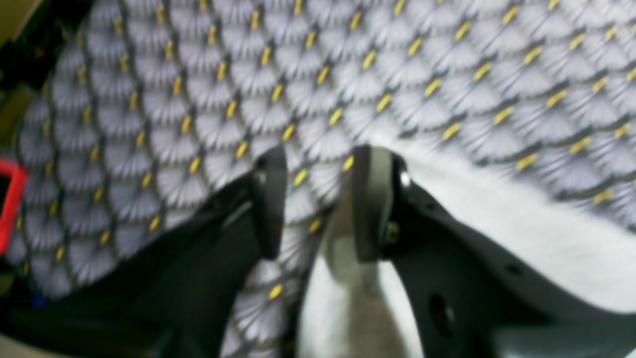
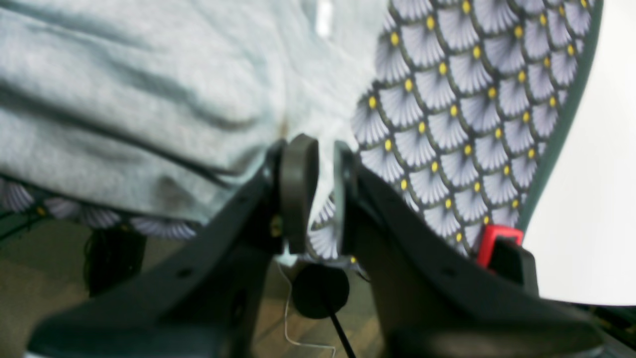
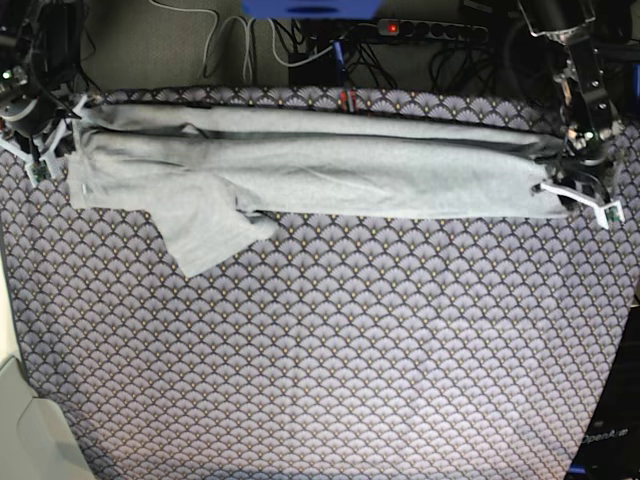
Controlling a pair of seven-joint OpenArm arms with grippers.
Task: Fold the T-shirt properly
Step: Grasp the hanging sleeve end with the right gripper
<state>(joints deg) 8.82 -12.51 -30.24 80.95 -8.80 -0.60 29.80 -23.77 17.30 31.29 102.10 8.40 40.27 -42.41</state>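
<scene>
The light grey T-shirt (image 3: 320, 160) lies folded into a long band along the far side of the fan-patterned tablecloth (image 3: 330, 340), with one sleeve (image 3: 205, 230) sticking out toward the front at the left. My left gripper (image 3: 572, 180) stands at the band's right end. In the left wrist view it (image 1: 320, 159) is open, the tablecloth showing between its fingers (image 1: 271, 199) and the T-shirt's edge (image 1: 497, 223) just to the right. My right gripper (image 3: 45, 150) is at the band's left end. In the right wrist view it (image 2: 320, 149) is open by a narrow gap over the T-shirt's edge (image 2: 149, 99).
A power strip and cables (image 3: 400, 28) lie beyond the table's far edge. A red clamp (image 2: 492, 238) holds the tablecloth at the edge near my right gripper, and another red clamp (image 1: 12, 199) shows in the left wrist view. A white object (image 3: 30, 430) sits at the front left corner.
</scene>
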